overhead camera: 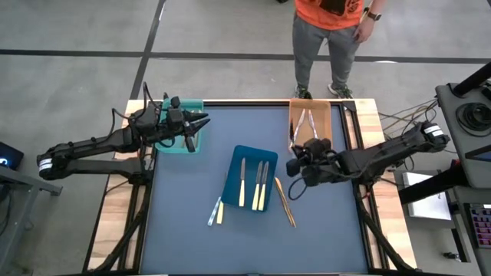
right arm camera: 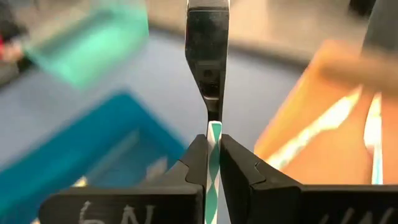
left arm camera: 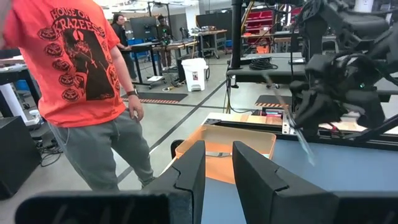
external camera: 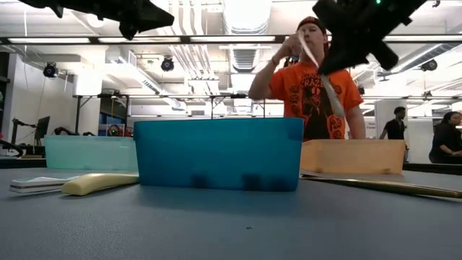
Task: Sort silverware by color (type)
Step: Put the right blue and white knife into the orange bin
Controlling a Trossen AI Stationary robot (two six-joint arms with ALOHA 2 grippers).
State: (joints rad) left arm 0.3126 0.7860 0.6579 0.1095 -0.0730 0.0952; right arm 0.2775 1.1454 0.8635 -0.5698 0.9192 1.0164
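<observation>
Right gripper (right arm camera: 213, 163): clamped on a utensil (right arm camera: 208, 59) by its pale striped handle, metal end outward, held above the desk just off the orange tray's (overhead camera: 331, 115) near end.
Left gripper (overhead camera: 201, 121): fingers (left arm camera: 188, 175) slightly apart, holding nothing, over the teal tray (overhead camera: 189, 146) at the desk's far left corner.
Blue tray (overhead camera: 247, 153): mid-desk, three cream-handled pieces (overhead camera: 253, 184) inside.
Loose silverware: two pieces (overhead camera: 215, 210) off the blue tray's near left corner; gold-tan ones (overhead camera: 285, 202) to its right.
Orange tray: holds pale-handled pieces (overhead camera: 301, 124).
Person (overhead camera: 328, 38): stands beyond the far edge.
</observation>
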